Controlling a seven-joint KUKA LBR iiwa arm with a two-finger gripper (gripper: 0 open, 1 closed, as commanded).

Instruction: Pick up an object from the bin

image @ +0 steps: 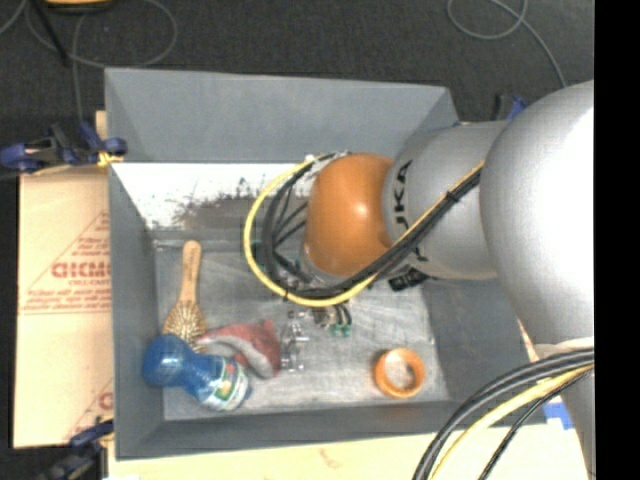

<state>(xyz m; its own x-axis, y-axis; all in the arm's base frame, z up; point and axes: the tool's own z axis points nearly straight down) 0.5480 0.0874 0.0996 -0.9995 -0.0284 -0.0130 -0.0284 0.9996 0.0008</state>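
Reddish crumpled soft object [250, 343] lies unlifted on the grey metal bin's [300, 118] floor. The gripper [294, 346] stands low at its right edge, and I cannot tell whether it is open or closed. Grasping and lifting remain.

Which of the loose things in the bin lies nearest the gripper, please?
The red and grey soft thing, right beside the gripper; the orange ring, wooden brush and blue bottle lie farther off.

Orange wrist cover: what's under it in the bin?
The gripper shows below it, beside a reddish soft thing. Whatever lies directly beneath the cover is hidden.
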